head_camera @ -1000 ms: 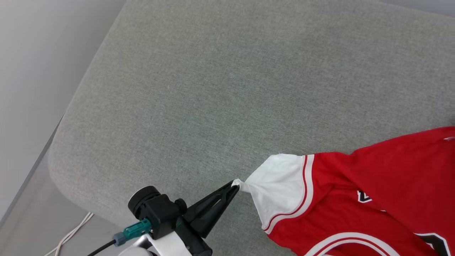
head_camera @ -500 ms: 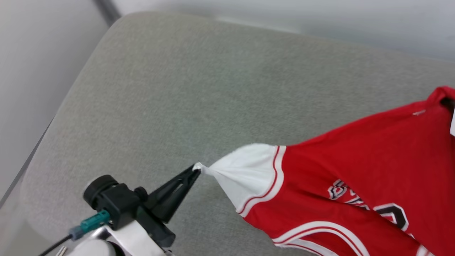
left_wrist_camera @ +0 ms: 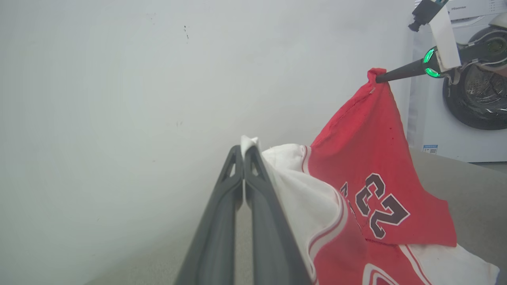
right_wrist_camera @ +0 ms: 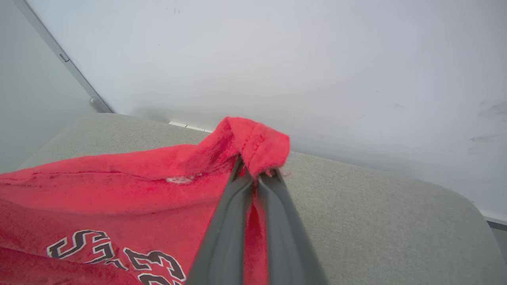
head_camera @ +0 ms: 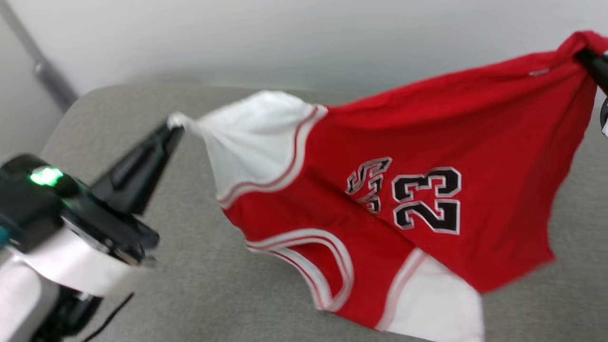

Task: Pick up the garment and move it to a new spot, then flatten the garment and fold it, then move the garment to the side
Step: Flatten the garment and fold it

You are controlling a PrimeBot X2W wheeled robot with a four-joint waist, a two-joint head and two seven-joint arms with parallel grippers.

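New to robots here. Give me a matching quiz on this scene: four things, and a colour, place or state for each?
1 left gripper
2 right gripper
3 number 23
4 washing machine

A black, outlined in white
B shut on a red corner of the garment
C in the background
D shut on a white sleeve tip

Pairs: 1-D, 2-B, 3-A, 4-C

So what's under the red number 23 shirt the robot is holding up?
Under the jersey is the grey fabric cushion. The lower white sleeve hangs down over part of it, so anything right beneath that sleeve is hidden.
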